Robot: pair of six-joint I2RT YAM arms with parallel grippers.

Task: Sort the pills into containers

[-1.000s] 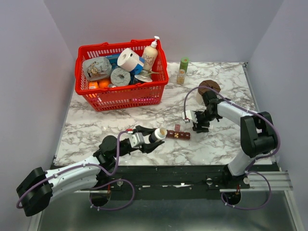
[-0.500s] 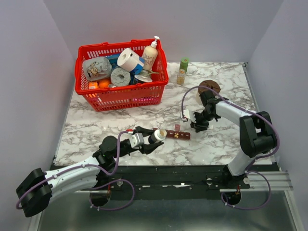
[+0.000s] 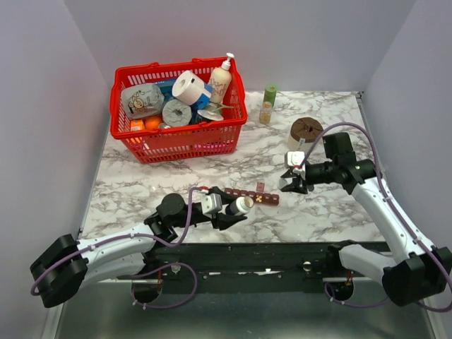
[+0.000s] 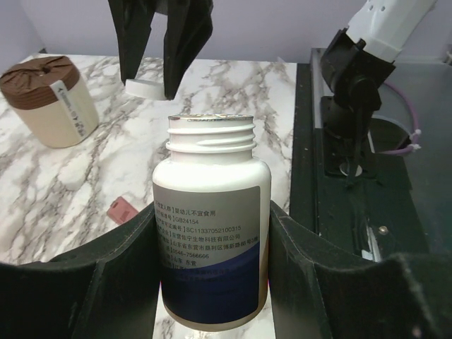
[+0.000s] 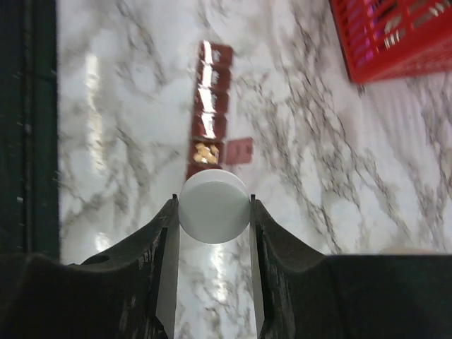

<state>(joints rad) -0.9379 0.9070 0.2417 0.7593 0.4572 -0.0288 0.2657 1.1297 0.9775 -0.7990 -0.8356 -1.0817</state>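
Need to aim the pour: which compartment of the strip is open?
The compartment showing yellowish pills, its lid flipped out sideways; the other visible ones on the strip look shut.

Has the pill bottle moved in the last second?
Yes. The pill bottle has shifted toward the near edge of the table, and a little to the right.

White bottle (image 4: 212, 233) label, in the left gripper (image 4: 212, 212): read "GB24154", with "SC11337052100315" beneath
Chinese print around those lines: was too small to read
Tag (image 4: 62, 100) on cream tub (image 4: 42, 106), beyond the fingers, left: was illegible
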